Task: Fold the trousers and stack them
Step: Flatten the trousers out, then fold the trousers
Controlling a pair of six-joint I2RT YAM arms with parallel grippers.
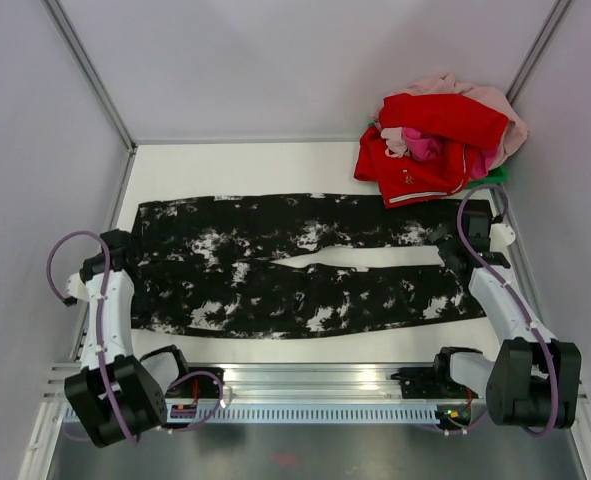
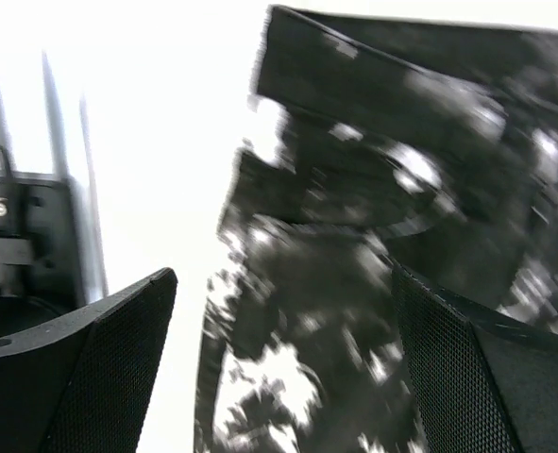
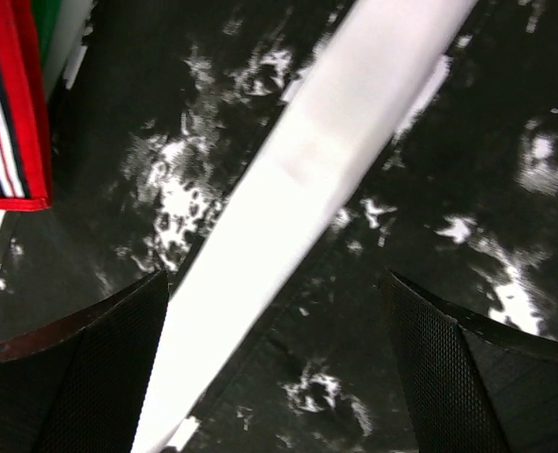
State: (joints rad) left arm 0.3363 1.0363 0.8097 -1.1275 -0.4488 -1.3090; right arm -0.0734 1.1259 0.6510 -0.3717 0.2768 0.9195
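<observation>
the trousers [image 1: 305,275], one pair, lie flat on the table [image 1: 225,165]. left gripper [image 2: 283,274] spread over the waist, right gripper [image 3: 274,276] spread over the gap between two legs. long axis left-right, legs pointing right. one clothes pile [image 1: 435,135] behind them.

White table [image 1: 235,160] fills middle of top view. Pale grey back wall [image 1: 305,60] at 12 o'clock, left wall [image 1: 25,150] at 9, right wall [image 1: 580,130] at 3. Metal corner post [image 1: 87,70] at 11 o'clock, second post [image 1: 539,45] at 1, both slanting toward table's far corners. Aluminium rail [image 1: 315,378] along table's near edge at 6 o'clock, slotted white strip [image 1: 315,411] just below it. Grey floor [image 1: 315,455] beneath. Light soft, even, no hard shadows.
</observation>
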